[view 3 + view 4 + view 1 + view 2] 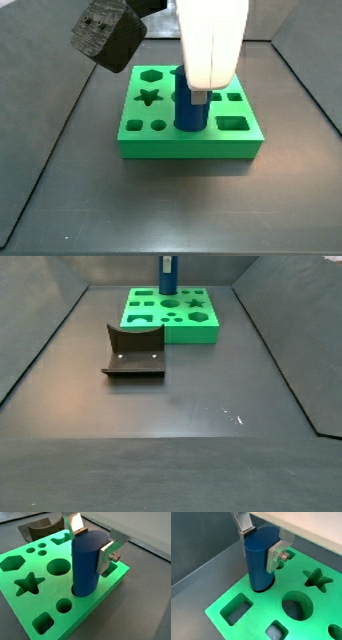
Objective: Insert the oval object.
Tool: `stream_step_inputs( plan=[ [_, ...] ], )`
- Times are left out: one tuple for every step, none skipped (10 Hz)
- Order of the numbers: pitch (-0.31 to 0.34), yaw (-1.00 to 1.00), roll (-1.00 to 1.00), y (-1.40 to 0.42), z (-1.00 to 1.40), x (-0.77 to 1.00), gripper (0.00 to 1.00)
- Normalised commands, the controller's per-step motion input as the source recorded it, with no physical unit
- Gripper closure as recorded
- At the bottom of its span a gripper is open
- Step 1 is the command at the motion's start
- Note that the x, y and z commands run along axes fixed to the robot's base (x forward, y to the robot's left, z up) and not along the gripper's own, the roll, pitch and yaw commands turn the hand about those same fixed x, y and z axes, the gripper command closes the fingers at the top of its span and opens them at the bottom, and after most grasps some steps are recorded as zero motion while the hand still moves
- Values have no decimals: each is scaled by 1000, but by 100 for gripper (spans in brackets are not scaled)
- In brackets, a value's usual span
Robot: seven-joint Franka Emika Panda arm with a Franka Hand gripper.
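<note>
The oval object, a tall blue peg (87,567), stands upright with its lower end inside a hole of the green block (27,609). It shows the same way in the other wrist view (259,564) and in both side views (191,115) (168,278). My gripper (92,543) is above the block, and its silver fingers (107,556) press the peg's upper part from two sides. It is shut on the peg (262,543). In a side view the white gripper body (211,45) hides the top of the peg.
The green block (174,328) has other holes: a star (28,583), a hexagon (11,562), a round one (59,566) and a square (233,123). The dark fixture (134,351) stands on the grey floor beside the block. Grey walls enclose the floor.
</note>
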Motion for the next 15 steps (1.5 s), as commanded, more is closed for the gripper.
stream_step_inputs(
  plan=[
    [21, -37, 89, 0, -174, 6, 100],
    [71, -91, 53, 14, -177, 66, 100],
    [91, -166, 0, 103, -157, 71, 100],
    [101, -303, 0, 0, -149, 146, 100],
    [104, -351, 0, 0, -160, 49, 100],
    [81, -320, 0, 0, -246, 37, 100],
    [26, -17, 0, 0, -423, -11, 100],
    [0, 0, 0, 0, -466, -77, 100],
    [0, 14, 0, 0, -446, 0, 100],
    [10, 37, 0, 0, -389, 0, 100],
    [0, 14, 56, 0, -249, 0, 100],
    [0, 0, 89, 0, -174, 0, 100],
    [-27, 0, 0, 0, -117, -57, 100],
    [-34, 0, 0, 0, -23, -14, 100],
    [0, 0, 0, 0, 0, 0, 100]
  ],
)
